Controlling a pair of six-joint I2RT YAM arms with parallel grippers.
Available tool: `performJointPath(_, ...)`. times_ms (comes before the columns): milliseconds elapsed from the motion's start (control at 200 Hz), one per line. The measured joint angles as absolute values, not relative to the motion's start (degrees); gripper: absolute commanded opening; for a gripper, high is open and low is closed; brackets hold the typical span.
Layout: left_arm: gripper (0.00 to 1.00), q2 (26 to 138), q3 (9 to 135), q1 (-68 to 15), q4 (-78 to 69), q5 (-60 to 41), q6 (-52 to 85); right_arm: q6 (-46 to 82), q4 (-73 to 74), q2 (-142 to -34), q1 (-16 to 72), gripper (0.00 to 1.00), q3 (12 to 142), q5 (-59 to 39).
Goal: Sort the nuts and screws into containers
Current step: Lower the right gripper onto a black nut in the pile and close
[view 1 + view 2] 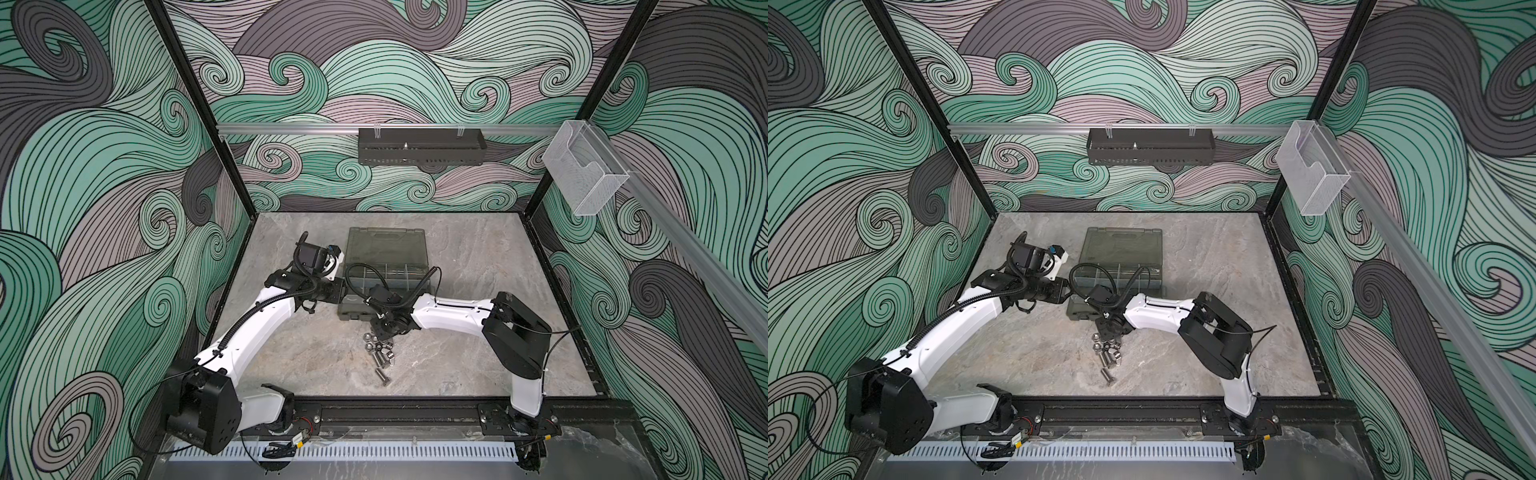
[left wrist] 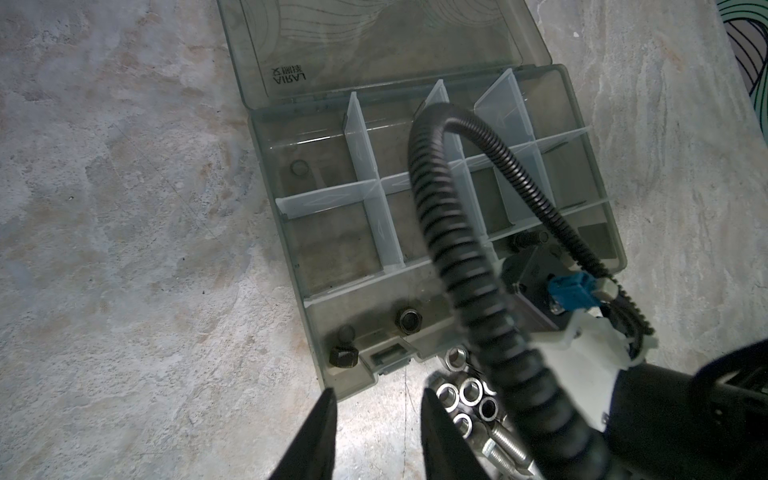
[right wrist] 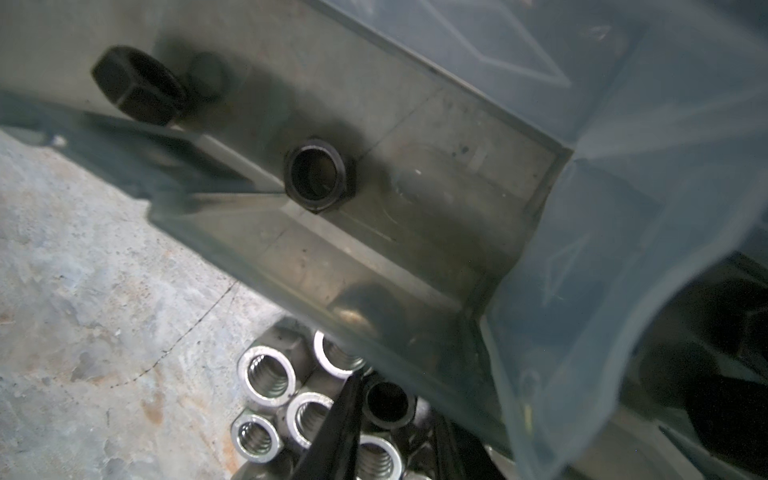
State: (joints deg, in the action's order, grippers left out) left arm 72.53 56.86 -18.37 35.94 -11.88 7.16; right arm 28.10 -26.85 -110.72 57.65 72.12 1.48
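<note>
Walls [image 1: 83,166] printed with green and grey swirls close in a grey marbled table [image 1: 478,291]. Near its middle lies a smoky case [image 2: 266,166], its lid [image 1: 376,245] folded flat away from the arms. Clear dividers [image 2: 365,166] split the case into containers [image 2: 332,241]. The long front one holds a black nut [image 2: 344,357] at its corner and another a little further along. On the table just beside the case's front wall sits a heap of silver nuts [image 1: 376,343], with screws [image 1: 381,376] on the side nearer the arms. The right fingers [image 1: 382,330] reach down into the heap. The right wrist view shows them apart with a loose black nut [image 3: 388,405] between them, but I cannot tell whether they pinch it. The left fingers [image 1: 1064,289] stand released, nothing between them, by the case's near left corner.
</note>
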Motion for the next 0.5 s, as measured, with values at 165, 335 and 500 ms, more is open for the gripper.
performJointPath(165, 0.38, 72.5, 56.9, -18.4, 35.9, -11.9, 7.2, 28.1, -26.9, -110.7, 57.6, 0.3, 72.2, 1.5)
performJointPath(335, 0.38, 72.5, 56.9, -18.4, 35.9, -12.0, 7.2, 28.1, -26.8, -110.9, 57.7, 0.3, 72.2, 1.4)
performJointPath(500, 0.38, 72.5, 56.9, -18.4, 35.9, -12.0, 7.2, 28.2, -26.7, -111.0, 57.9, 0.29, 72.3, 1.5)
